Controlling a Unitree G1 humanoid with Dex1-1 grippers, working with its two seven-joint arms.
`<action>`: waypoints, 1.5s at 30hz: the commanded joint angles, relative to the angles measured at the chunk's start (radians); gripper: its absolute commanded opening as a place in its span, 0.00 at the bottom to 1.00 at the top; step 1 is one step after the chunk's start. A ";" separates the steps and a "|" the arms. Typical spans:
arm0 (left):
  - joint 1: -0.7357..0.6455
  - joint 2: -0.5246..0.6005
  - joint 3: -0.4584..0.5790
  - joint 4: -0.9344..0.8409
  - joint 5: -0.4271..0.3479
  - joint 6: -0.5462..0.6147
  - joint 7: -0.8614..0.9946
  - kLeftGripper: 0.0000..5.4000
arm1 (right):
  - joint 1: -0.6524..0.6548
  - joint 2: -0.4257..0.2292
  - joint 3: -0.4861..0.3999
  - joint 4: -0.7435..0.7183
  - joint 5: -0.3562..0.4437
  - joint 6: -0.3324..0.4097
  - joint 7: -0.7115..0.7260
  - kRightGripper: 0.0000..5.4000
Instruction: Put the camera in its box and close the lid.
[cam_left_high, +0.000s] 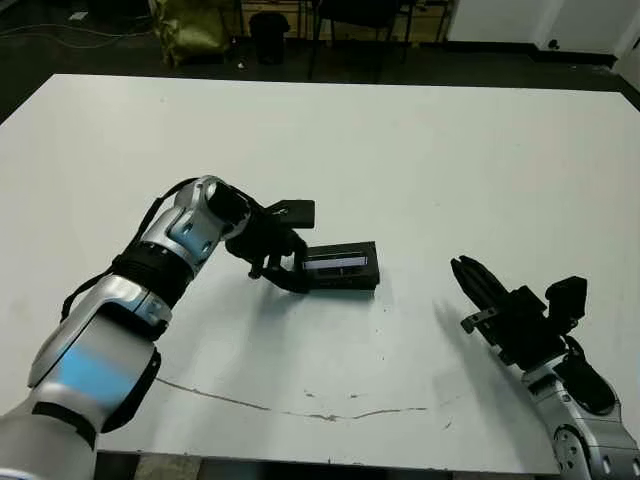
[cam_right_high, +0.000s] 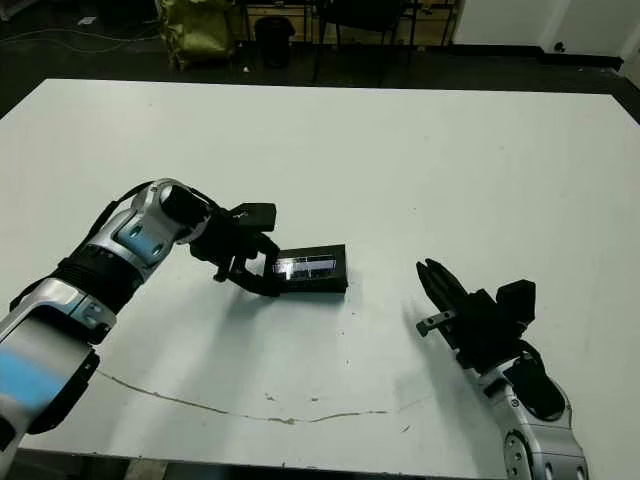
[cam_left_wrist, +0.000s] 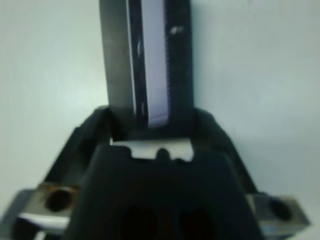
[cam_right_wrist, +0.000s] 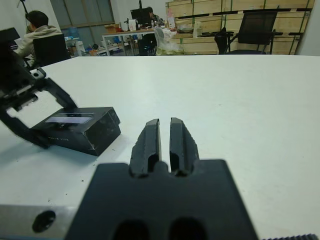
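Note:
The box (cam_left_high: 345, 281) lies flat near the table's middle, and the lid (cam_left_high: 337, 262) sits on top of it with its silvery strip facing up. No camera shows in any view. My left gripper (cam_left_high: 292, 269) is shut on the box's left end; in the left wrist view its fingers (cam_left_wrist: 210, 135) straddle the lid (cam_left_wrist: 155, 60) and the tray under it. To the right of the box and well apart from it, my right gripper (cam_left_high: 474, 282) rests low, its fingers (cam_right_wrist: 147, 140) shut with nothing between them. The right wrist view shows the box (cam_right_wrist: 85, 131) off to one side.
A thin dark crack line (cam_left_high: 300, 410) runs across the table near its front edge. Beyond the far edge stand chair legs and a yellow-green bag (cam_left_high: 190, 25). A seated person (cam_right_wrist: 37, 27) and desks show beyond the table in the right wrist view.

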 joint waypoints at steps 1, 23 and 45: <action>0.022 -0.030 -0.027 0.033 0.000 -0.026 -0.032 0.75 | 0.005 -0.005 -0.003 0.012 0.002 0.012 -0.002 0.00; -0.005 -0.039 0.021 0.085 -0.042 -0.163 -0.036 0.99 | 0.003 0.003 -0.003 0.033 0.001 0.000 0.008 0.00; 0.012 -0.048 0.149 0.025 -0.157 -0.081 0.069 0.99 | -0.005 -0.001 -0.004 0.071 0.011 -0.034 0.044 0.00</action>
